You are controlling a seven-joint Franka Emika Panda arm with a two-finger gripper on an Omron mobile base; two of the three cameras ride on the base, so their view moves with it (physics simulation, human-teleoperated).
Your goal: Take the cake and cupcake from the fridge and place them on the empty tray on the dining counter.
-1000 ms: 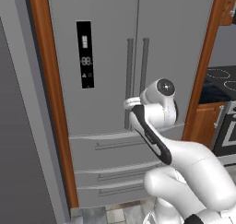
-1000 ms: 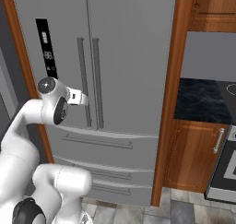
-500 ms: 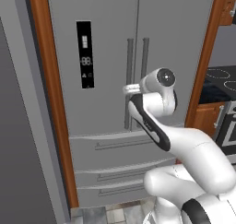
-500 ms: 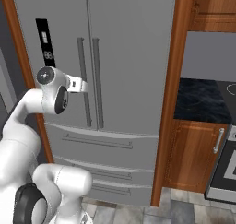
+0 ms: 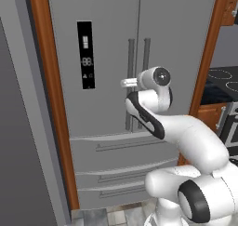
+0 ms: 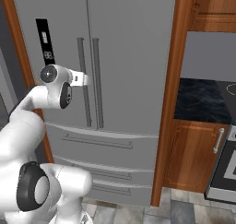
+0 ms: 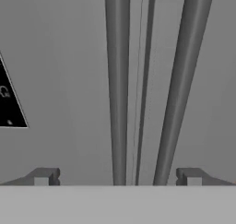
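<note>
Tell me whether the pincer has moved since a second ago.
Yes. The pincer has risen and closed in on the fridge handles, jaws open.

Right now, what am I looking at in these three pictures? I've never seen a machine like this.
It is a white robot arm on a base that can drive, in a simulated kitchen. Two pictures come from cameras on the base, behind the arm to its left and right. They show the arm raised toward a tall grey fridge, whose doors are shut. The third comes from a camera on the hand, looking along the claw: its two dark fingertips stand apart, open and holding nothing, facing the two long door handles. The black panel is the fridge's display.
</note>
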